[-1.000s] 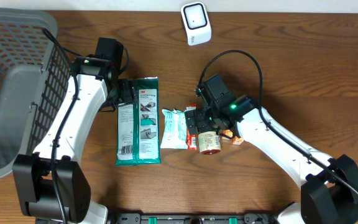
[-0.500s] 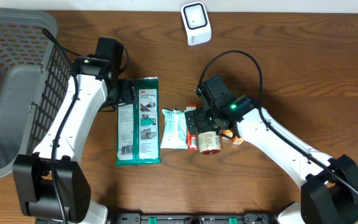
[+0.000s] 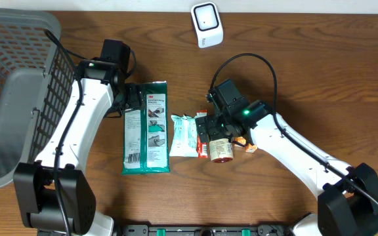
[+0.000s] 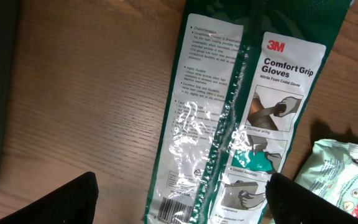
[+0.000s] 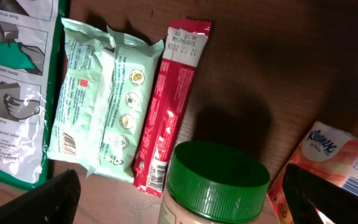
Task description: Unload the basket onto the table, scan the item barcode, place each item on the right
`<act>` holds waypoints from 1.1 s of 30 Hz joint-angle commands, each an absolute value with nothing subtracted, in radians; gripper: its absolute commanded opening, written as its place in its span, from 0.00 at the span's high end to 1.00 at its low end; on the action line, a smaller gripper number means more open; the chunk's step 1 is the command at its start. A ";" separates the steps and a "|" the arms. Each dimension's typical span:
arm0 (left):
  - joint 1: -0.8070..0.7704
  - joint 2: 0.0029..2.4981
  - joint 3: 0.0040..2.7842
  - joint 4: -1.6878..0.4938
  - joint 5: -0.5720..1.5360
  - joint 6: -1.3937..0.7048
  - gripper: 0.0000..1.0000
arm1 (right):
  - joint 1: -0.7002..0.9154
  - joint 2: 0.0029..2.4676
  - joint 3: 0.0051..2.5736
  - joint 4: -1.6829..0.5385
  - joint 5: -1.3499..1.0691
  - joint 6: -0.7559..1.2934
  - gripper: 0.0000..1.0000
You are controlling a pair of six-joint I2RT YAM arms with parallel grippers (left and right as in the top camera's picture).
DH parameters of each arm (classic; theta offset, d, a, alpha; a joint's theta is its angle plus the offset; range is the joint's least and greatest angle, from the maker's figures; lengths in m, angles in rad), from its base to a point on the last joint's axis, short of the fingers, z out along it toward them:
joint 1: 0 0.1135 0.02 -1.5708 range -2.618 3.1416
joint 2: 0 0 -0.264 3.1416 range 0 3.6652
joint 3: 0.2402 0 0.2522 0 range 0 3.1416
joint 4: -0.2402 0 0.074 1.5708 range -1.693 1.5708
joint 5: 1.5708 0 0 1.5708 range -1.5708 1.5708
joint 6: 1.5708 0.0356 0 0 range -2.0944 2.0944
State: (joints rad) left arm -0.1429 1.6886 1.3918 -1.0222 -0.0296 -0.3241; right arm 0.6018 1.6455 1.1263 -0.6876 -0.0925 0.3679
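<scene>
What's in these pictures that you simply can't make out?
- Jar: right wrist view, bottom edge cuts off its label.
- Glove packet barcode: left wrist view, cut by the bottom edge; overhead, too small to read.
- Tissue pack: right wrist view, right edge cuts it off.

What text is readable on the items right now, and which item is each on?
"3M": glove pack.
"Comfort Grip Gloves": same pack, under the logo.
"Kleenex": tissue pack.
"2026": in a date stamp at the end of the red bar; the rest of the stamp is unclear.
Wipes print, the glove pack's fine print and all barcode digits: too small to read.
</scene>
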 commanded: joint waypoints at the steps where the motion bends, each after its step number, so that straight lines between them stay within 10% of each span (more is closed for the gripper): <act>1: -0.141 1.685 1.406 -1.028 -0.038 -0.323 0.13 | 0.613 1.655 1.123 -0.692 -0.088 0.381 0.01; 33: -0.141 1.685 1.406 -1.028 -0.038 -0.323 0.13 | 0.544 1.655 1.581 -1.244 -0.206 0.366 0.01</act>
